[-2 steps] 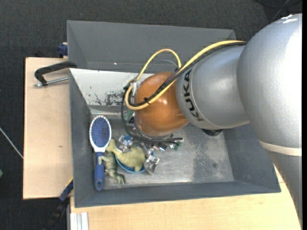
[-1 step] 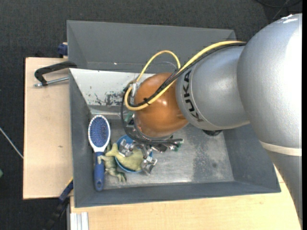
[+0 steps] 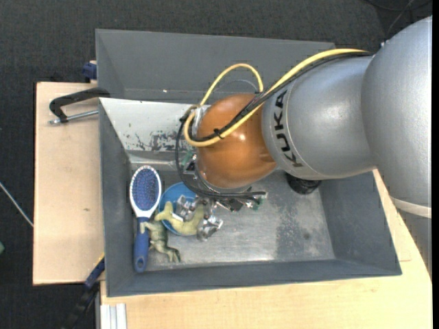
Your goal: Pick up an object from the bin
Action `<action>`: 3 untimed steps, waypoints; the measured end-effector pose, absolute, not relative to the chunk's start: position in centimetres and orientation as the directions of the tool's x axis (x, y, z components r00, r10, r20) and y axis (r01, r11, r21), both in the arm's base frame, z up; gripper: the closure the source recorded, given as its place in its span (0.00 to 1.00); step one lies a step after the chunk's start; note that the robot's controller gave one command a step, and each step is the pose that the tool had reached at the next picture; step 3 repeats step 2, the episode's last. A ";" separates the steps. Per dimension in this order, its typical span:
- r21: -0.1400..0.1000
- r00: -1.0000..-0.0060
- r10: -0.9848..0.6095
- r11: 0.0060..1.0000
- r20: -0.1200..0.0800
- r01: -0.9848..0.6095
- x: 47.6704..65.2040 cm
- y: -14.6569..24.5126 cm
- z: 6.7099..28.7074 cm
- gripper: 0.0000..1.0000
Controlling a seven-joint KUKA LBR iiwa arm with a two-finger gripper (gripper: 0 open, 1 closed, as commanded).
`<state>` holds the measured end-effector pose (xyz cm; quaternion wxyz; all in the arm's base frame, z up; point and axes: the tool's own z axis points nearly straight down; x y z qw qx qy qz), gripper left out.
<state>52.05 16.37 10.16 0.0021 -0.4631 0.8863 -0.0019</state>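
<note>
Three things crowd the bin's (image 3: 312,242) seven o'clock corner, a blue hairbrush (image 3: 145,190), a green toy dinosaur (image 3: 163,233) and a blue disc (image 3: 175,199), and my gripper (image 3: 209,221) hangs just at their three o'clock, whether clenched or released I cannot tell.

You see a matt, scuffed metal bin (image 3: 302,238); by its left wall, a glossy plastic brush (image 3: 145,190) and a dull plastic dinosaur (image 3: 162,233); the arm's orange cover (image 3: 233,146) gleams smooth.
</note>
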 end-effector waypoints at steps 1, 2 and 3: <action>-0.004 -0.572 -0.820 0.572 -0.009 -0.820 52.2 16.5 13.9 1.00; -0.004 -0.573 -0.819 0.573 -0.008 -0.819 52.4 16.7 16.6 1.00; -0.004 -0.573 -0.819 0.573 -0.008 -0.819 52.4 16.7 16.6 1.00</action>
